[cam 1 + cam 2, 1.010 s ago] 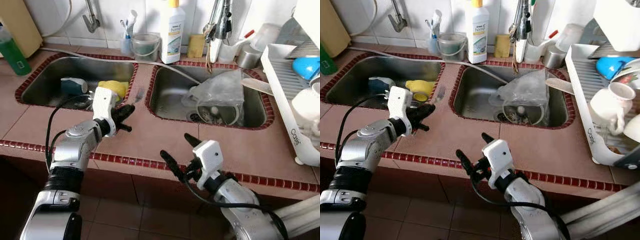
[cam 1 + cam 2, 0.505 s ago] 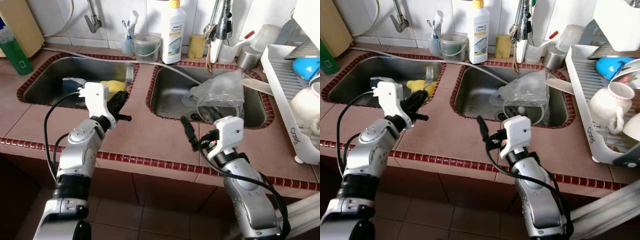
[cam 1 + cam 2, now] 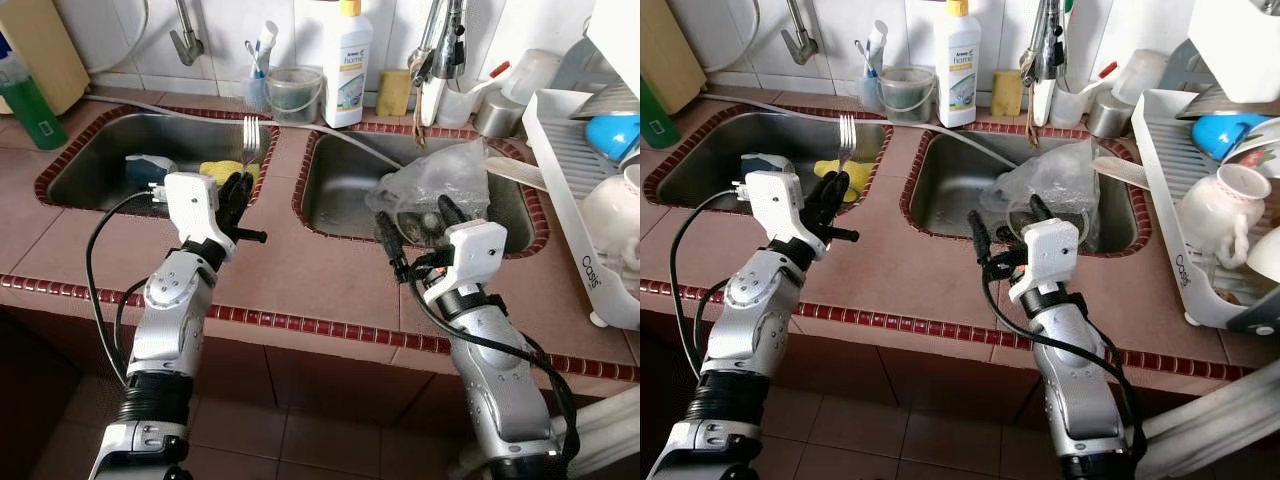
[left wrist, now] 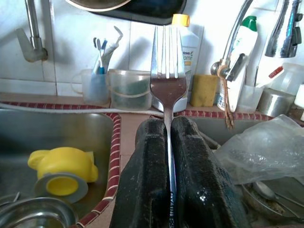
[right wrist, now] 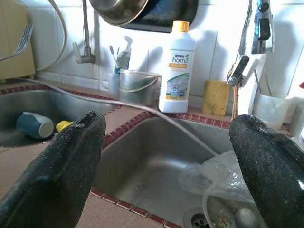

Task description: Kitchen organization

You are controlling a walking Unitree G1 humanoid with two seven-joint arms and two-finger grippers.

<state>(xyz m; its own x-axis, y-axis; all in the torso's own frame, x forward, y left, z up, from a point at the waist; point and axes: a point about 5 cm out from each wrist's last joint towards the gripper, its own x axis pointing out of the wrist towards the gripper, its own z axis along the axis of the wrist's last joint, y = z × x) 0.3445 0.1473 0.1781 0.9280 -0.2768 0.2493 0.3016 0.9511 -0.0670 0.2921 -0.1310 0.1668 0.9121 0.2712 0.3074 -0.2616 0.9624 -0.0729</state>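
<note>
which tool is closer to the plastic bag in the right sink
Right. The right tool hovers open at the plastic bag's near edge; the left tool, gripping the fork, is by the other sink.

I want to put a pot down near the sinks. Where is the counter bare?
Bare tile lies in front of both sinks, between the left gripper holding the fork and the right gripper. The back ledge around the soap bottle and the dish rack are crowded.
</note>
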